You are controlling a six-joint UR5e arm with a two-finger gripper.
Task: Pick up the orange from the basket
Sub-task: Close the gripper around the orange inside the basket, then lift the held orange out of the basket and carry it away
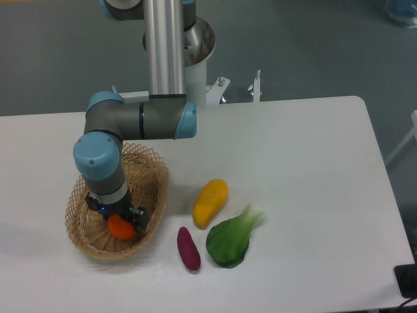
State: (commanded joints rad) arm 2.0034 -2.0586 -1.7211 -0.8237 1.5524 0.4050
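Down inside the oval tan wicker basket [153, 189] on the white counter [293, 163]: small round bright-orange fruit [121, 227], dark fingers [139, 218] clamped on either side, gripper [120, 220] low.

Alongside: yellow mango-shaped fruit [210, 203], purple sweet potato [189, 248], leafy green vegetable [231, 238].

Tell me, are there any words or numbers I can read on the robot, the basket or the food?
No words or numbers can be read anywhere.
Robot arm: plain grey and blue, no label to see.
Pincer: only a small blue light, no writing.
Basket, orange, yellow fruit, purple vegetable, leafy green: no stickers or tags.
White table: no markings.
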